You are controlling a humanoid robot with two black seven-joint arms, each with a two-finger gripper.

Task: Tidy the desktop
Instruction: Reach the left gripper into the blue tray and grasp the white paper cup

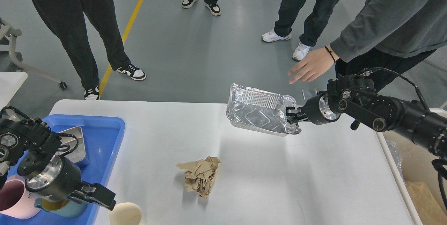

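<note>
The white desktop (pixel 279 183) fills the lower view. My right gripper (pixel 291 115) is shut on the right rim of a crinkled foil tray (pixel 260 113) and holds it tilted above the desktop's far side. A crumpled brown paper ball (pixel 200 176) lies at the middle. A cream paper cup (pixel 125 214) stands at the front edge. My left gripper (pixel 104 198) hovers just left of and above that cup; its fingers overlap, so open or shut is unclear.
A blue tray (pixel 104 141) at the left holds a steel square dish (pixel 75 144), a teal mug (pixel 66 208) and a pink mug (pixel 14 202). A person's hand (pixel 310 67) reaches close above the foil tray. A bin (pixel 415 183) stands at the right edge. Several people stand beyond the desktop.
</note>
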